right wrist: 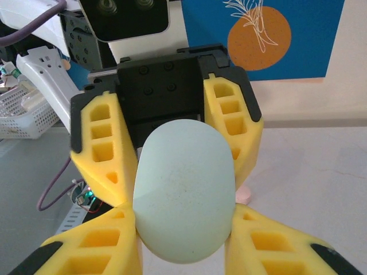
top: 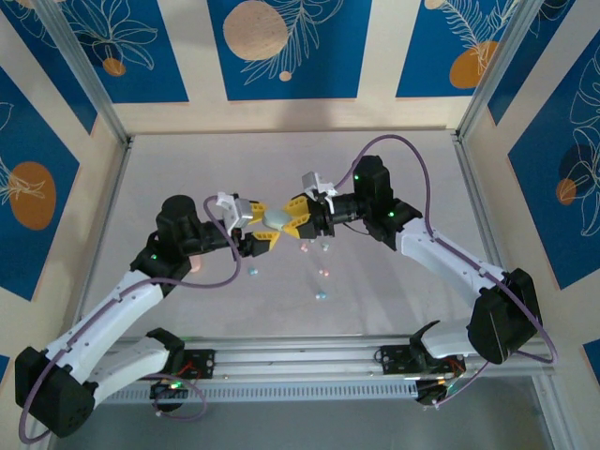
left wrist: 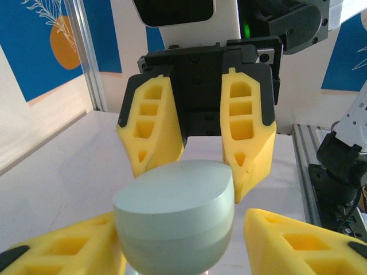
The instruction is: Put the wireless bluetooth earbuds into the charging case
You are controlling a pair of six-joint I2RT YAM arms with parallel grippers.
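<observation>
Pale-green case point(right wrist: 184, 192) between both narrow-set jaws

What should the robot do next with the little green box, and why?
Probably the left gripper should squeeze tighter on the green case, since a small gap shows beside one of its fingers. The right gripper pinches the other end, the lid looks shut, and the buds lie on the table, so both need a firm hold to pull it open.
</observation>
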